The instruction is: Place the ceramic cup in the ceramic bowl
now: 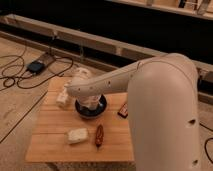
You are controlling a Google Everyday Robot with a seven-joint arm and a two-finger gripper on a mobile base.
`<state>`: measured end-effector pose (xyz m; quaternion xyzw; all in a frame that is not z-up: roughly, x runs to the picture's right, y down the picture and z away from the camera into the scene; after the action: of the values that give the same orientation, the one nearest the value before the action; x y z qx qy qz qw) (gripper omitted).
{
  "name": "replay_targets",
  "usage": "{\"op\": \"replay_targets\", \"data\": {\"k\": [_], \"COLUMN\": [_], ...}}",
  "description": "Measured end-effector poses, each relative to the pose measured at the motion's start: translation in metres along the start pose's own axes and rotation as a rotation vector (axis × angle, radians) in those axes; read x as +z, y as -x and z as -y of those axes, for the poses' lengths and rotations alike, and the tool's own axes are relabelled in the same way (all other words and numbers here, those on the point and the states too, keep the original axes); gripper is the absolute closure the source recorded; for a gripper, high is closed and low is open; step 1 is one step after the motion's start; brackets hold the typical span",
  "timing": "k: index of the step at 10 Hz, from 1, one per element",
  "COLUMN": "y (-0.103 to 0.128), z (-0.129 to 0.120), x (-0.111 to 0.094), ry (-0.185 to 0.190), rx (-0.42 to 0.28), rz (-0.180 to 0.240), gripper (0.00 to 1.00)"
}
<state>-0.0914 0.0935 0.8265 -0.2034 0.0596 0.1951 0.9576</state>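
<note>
Wooden boards make up a small square table [50, 145] standing on a pale floor, with a long dark wall and a light rail running behind it. Black cables [15, 75] loop across the floor at the left, beside a small dark device with a blue face [36, 66].

A large white robot arm [165, 100] fills the right side of the view and reaches left across the table. Its gripper [90, 102] hangs directly over the ceramic bowl [91, 110], a round glossy dark dish near the table's far middle. Whether it is open or closed cannot be told. A white shape sits at the gripper's end, just above or inside the bowl; it may be the ceramic cup [91, 103], but it cannot be separated clearly from the gripper's own white parts.

Left of the bowl, near the table's far left edge, stands a cream bottle [62, 97], partly hidden by the arm. In front of the bowl lies a pale rectangular block [77, 135]. Just right of that block lies a slim reddish-brown object [99, 136], pointing front to back. At the right, partly behind the arm, is a small dark packet with a red stripe [122, 110]. No writing or brand can be read on anything.
</note>
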Motion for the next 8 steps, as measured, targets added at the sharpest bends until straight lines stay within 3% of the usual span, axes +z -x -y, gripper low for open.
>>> {"op": "replay_targets", "data": {"k": [3,8], "y": [-0.0023,0.0031], "z": [0.0001,0.0021], "x": [0.0083,0.0052], "ry": [-0.011,-0.015], "rx": [-0.014,-0.012], "rz": [-0.009,0.004], "gripper": [0.23,0.20]}}
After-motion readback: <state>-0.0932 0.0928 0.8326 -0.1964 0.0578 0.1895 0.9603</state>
